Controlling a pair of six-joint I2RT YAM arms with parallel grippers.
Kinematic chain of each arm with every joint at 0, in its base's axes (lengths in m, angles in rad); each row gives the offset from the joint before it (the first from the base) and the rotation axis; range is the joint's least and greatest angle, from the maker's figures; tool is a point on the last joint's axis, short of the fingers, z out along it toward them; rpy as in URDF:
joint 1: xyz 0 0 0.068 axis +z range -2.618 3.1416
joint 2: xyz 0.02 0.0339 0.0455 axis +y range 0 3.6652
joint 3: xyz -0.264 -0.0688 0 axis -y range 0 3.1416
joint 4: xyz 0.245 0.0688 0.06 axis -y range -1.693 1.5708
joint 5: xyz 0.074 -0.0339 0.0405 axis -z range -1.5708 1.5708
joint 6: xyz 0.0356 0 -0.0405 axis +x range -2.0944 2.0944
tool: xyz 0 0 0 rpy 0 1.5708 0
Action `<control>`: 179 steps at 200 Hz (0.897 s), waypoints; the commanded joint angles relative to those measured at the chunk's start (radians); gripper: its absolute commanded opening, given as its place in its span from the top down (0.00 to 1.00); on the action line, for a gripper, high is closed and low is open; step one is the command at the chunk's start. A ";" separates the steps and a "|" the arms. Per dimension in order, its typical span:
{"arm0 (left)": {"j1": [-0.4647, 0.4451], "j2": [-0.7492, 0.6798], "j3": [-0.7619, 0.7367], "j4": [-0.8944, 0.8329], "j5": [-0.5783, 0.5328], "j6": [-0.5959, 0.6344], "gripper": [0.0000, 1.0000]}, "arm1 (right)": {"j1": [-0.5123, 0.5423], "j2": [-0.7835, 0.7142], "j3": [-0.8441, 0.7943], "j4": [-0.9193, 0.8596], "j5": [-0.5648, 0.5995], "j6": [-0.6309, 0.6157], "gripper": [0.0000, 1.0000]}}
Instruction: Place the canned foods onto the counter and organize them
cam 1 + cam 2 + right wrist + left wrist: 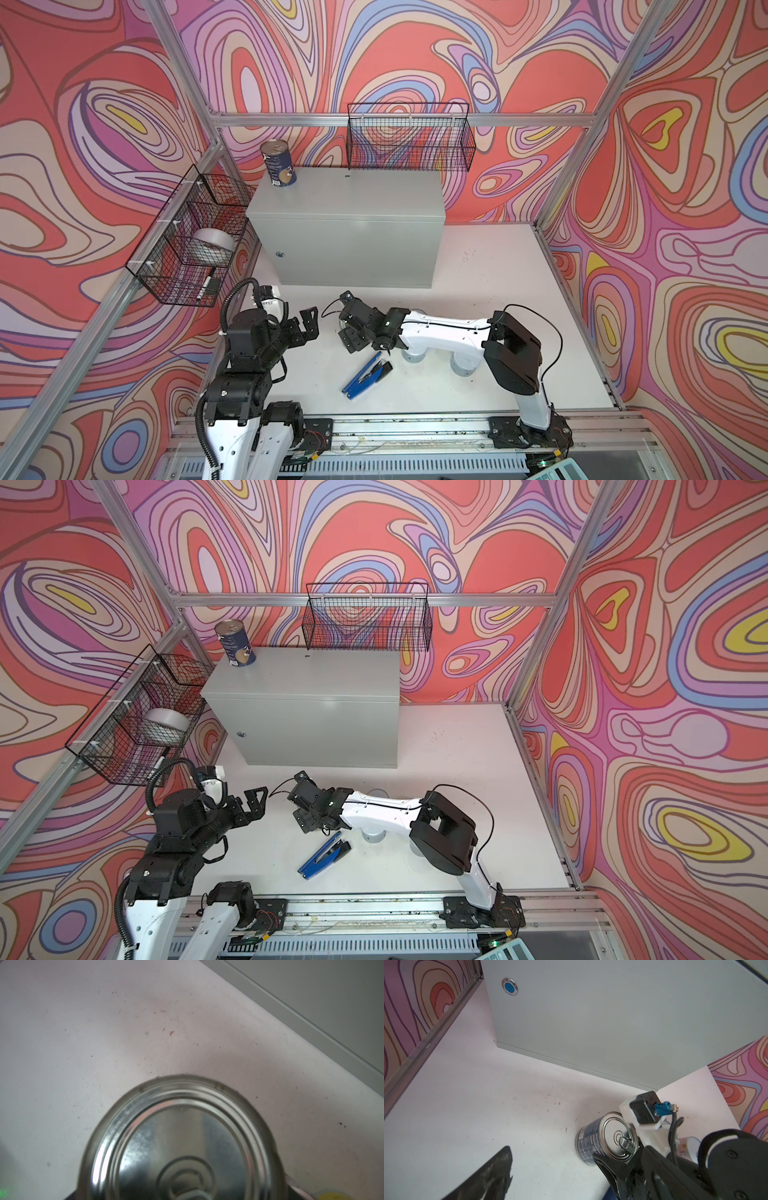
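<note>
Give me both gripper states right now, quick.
Left gripper: open, holding nothing.
Right gripper: jaws either side of the blue can; whether it is clamped cannot be told.

L arm folded, L gripper (309, 326) fingers spread wide; R arm stretched low twd mid, R gripper (351, 336) pointing down.

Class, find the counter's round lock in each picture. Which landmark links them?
Top view: lock on the front of the counter, near its left edge.
Top view: the same place.
Left wrist: on the counter's front, near its corner.
Right wrist: not in it.
Shared: the grey counter.
</note>
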 commanded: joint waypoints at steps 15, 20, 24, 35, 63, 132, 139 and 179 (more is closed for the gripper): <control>-0.003 -0.011 -0.027 0.071 0.036 -0.063 0.00 | -0.066 -0.080 -0.026 0.019 -0.058 0.017 0.35; -0.003 -0.009 -0.027 0.069 0.035 -0.063 0.00 | -0.072 -0.084 -0.026 0.019 -0.065 0.018 0.36; -0.003 -0.006 -0.026 0.067 0.034 -0.063 0.00 | -0.076 -0.087 -0.026 0.019 -0.069 0.017 0.36; -0.003 0.003 -0.023 0.060 0.038 -0.062 0.00 | -0.086 -0.097 -0.028 0.021 -0.078 0.011 0.36; -0.003 0.025 -0.019 0.056 0.044 -0.045 0.00 | -0.098 -0.114 -0.017 0.017 -0.089 -0.001 0.36; -0.024 0.103 0.030 0.032 0.120 -0.009 0.00 | -0.115 -0.190 0.001 -0.001 -0.091 -0.018 0.36; -0.033 0.108 0.034 0.031 0.113 -0.003 0.00 | -0.117 -0.197 0.003 -0.001 -0.093 -0.021 0.36; -0.071 0.132 0.042 0.060 0.083 -0.003 0.00 | -0.141 -0.224 0.020 -0.022 -0.116 -0.022 0.36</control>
